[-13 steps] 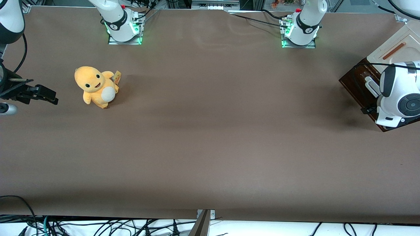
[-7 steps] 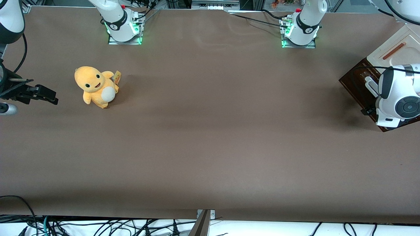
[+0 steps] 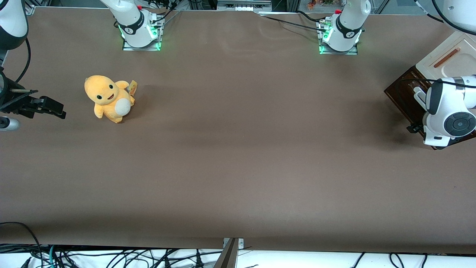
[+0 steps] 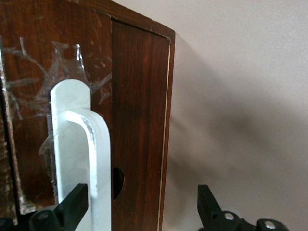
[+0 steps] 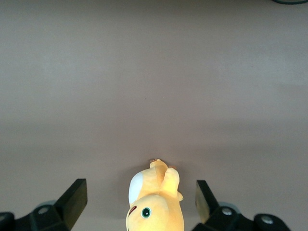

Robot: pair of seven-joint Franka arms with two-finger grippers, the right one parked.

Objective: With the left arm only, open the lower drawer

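Evidently the gripper was spread wide at the drawer, which stood at the working arm's end of the table, below the cabinet's cream top; one finger sat just beside the white handle and the other hung off the cabinet's edge. To do the step well, I judged the arm should centre the handle between the fingers, close firmly, then pull straight out along the runners. No readable writing showed anywhere, neither on the cabinet nor on the tag of the plush lying toward the parked arm's end.

Brown table carries a plush toy (orange) and cabinet; end effector beside cabinet.
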